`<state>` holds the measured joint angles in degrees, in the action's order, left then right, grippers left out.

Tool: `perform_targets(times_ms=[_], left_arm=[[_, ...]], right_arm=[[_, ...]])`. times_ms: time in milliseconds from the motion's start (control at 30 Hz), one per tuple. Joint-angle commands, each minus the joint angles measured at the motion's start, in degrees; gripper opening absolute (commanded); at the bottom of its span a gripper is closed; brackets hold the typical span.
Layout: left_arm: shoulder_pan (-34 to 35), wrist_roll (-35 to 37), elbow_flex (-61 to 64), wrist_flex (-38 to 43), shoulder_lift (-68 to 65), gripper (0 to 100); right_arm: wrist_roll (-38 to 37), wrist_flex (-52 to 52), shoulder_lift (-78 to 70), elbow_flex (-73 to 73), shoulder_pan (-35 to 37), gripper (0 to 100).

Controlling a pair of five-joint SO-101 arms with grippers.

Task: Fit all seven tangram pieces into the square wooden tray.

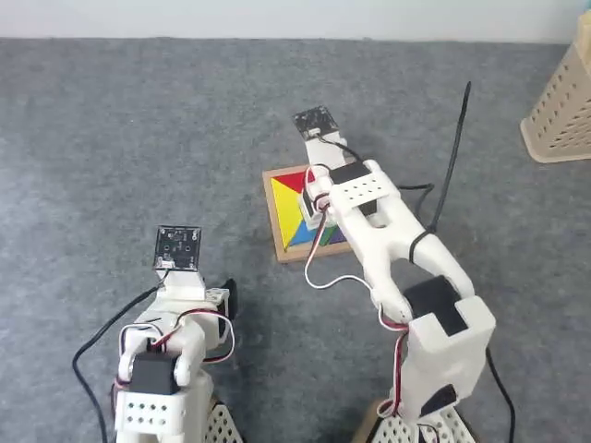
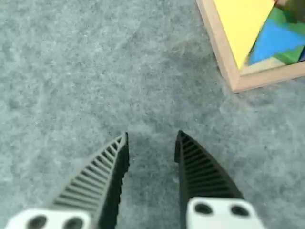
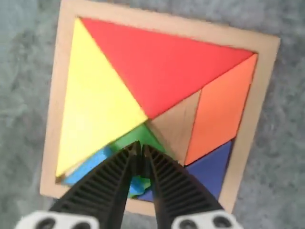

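**Spotter:** Your right gripper (image 3: 139, 147) has its fingers pressed almost together with nothing pinched between them. The tips are down at the green piece (image 3: 142, 132), near the middle of the tray.

**Operator:** Is that piece seated?

**Spotter:** I'd say not. It looks skewed against the light blue piece (image 3: 90, 164). Just beside it, a triangular patch of bare wood (image 3: 174, 129) shows between the red piece (image 3: 162, 67) and the orange piece (image 3: 219, 114).

**Operator:** So how should I handle it?

**Spotter:** Keep the fingers closed and use them as a pusher. Press lightly and slide the green piece in small nudges until its edges line up with its neighbours. If you press hard it may ride up or tip. Stay off the yellow piece (image 3: 95, 105) and the dark blue piece (image 3: 209, 167), which appear to sit flat.

**Operator:** What about the tray?

**Spotter:** The square wooden tray (image 3: 167, 27) lies flat on the grey bench (image 2: 71, 71). A sideways shove could shift it, so push gently.

**Operator:** And the other arm?

**Spotter:** Your left gripper (image 2: 151, 138) is partly open, holding nothing. It sits low over the bench, apart from the tray's corner.
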<state>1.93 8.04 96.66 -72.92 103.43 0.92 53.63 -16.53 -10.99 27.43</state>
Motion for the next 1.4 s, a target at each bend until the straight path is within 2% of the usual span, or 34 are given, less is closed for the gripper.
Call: perform_targets(times_ms=[0,500,767,1367], left_arm=[[0.2,0.4,-0.1,0.4,1.1,15],[0.2,0.4,-0.1,0.4,1.1,15],[0.2,0.4,-0.1,0.4,1.1,15],[0.2,0.4,-0.1,0.4,1.1,15]], right_arm=[[0.7,1.4,0.7,2.3,-0.4,0.7],[2.4,3.9,2.8,-0.1,3.3,0.7],[1.7,-3.6,13.4,-12.0,5.8,0.7],[1.5,-5.4,14.6,-13.7,4.6,0.7]])
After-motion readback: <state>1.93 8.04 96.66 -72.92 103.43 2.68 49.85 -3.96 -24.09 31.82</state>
